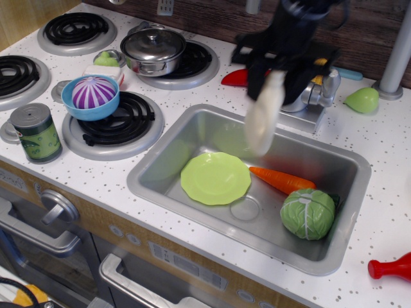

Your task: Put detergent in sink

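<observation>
The cream-white detergent jug (263, 117) hangs blurred and tilted from my black gripper (277, 72), which is shut on its top. It hangs over the back middle of the steel sink (160, 170), above the basin floor. The gripper hides most of the grey faucet (316, 94). In the sink lie a green plate (215, 178), an orange carrot (281, 179) and a green cabbage (308, 213).
A red pepper (232, 78) lies behind the sink. A green pear-shaped toy (361, 99) sits at the back right. A red bottle (392, 267) lies at the right front. A blue bowl (95, 96), a can (37, 132) and a lidded pot (154, 50) stand on the stove at left.
</observation>
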### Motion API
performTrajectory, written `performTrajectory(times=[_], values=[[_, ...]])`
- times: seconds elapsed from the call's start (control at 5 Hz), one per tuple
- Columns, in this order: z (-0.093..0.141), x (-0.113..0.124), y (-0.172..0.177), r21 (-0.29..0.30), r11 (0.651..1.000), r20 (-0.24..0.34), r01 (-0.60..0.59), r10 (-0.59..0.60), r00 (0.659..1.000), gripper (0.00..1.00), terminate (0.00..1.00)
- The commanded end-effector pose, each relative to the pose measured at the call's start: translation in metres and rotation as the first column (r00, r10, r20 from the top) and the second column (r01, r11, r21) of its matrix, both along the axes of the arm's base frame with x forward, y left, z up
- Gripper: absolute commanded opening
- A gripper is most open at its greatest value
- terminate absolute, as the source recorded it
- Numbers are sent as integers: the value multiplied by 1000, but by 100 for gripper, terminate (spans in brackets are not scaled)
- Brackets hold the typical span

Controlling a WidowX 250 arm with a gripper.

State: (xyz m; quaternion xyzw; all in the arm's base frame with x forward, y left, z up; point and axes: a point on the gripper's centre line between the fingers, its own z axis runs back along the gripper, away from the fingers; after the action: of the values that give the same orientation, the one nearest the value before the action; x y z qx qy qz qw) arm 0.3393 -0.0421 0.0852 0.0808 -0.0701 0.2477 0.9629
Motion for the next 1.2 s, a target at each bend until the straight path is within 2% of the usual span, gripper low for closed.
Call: performTrajectory(times=[0.0, 0.2, 0.4, 0.6, 1.0], values=[[-16, -21, -7, -48, 997, 14, 63, -62, 998, 0, 0], [-42, -35, -5, -68, 995, -38, 72, -75, 996, 0, 0], [-61, -43, 1, -73, 994, 2, 82, -82, 997, 0, 0], [-59, -40, 1, -108, 992, 51, 70, -64, 997, 100, 0], [-59, -40, 1, -108, 992, 51, 70, -64, 997, 100, 0]])
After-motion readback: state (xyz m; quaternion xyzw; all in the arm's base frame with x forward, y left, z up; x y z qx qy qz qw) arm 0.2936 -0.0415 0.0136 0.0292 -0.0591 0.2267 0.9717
